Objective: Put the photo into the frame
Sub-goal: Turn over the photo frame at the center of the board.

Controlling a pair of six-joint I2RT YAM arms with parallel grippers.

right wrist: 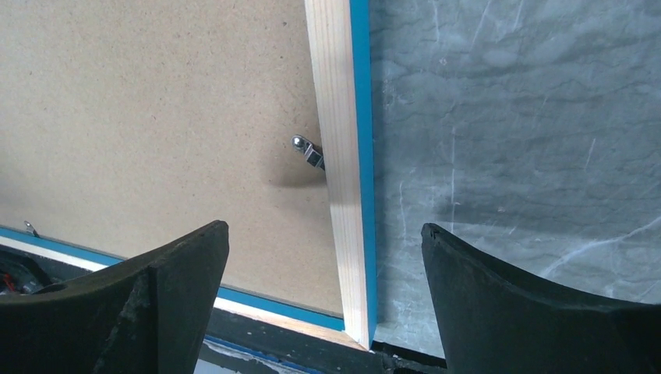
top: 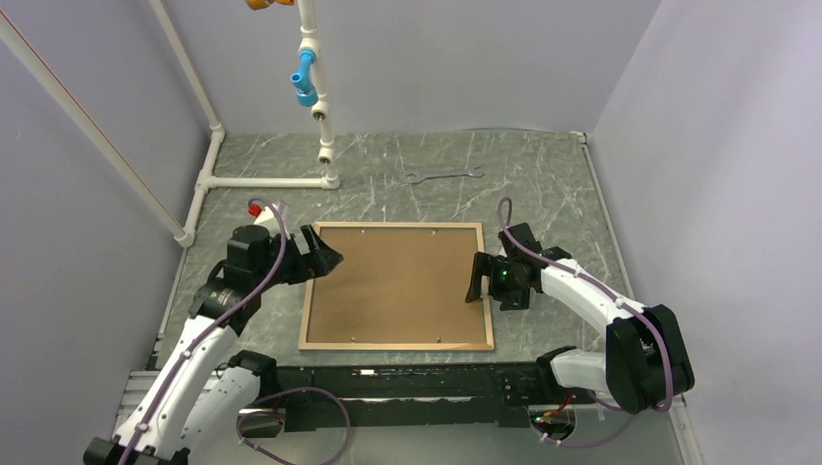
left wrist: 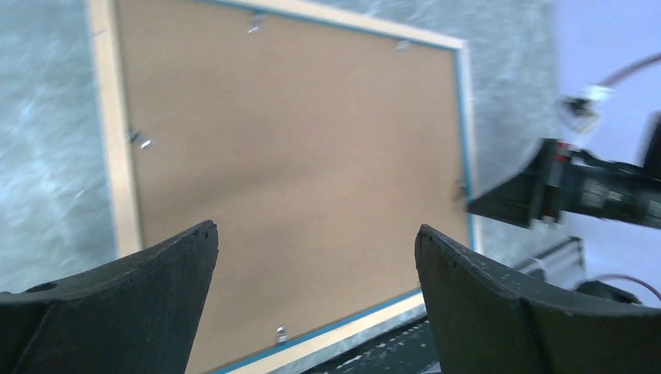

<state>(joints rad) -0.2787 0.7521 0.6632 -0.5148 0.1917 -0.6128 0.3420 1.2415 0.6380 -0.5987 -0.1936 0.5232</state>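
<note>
One frame lies back-up on the marbled grey table between pale walls, one wrench, seemingly, beyond; left gripper and right gripper gape wide, empty

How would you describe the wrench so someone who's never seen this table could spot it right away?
Start at the big wood-edged frame lying back-up in the middle of the grey marbled table. Look just past its far edge, right of the white pipe stand: the wrench lies flat there, alone. It is the only slim, silvery metal tool in sight.
</note>
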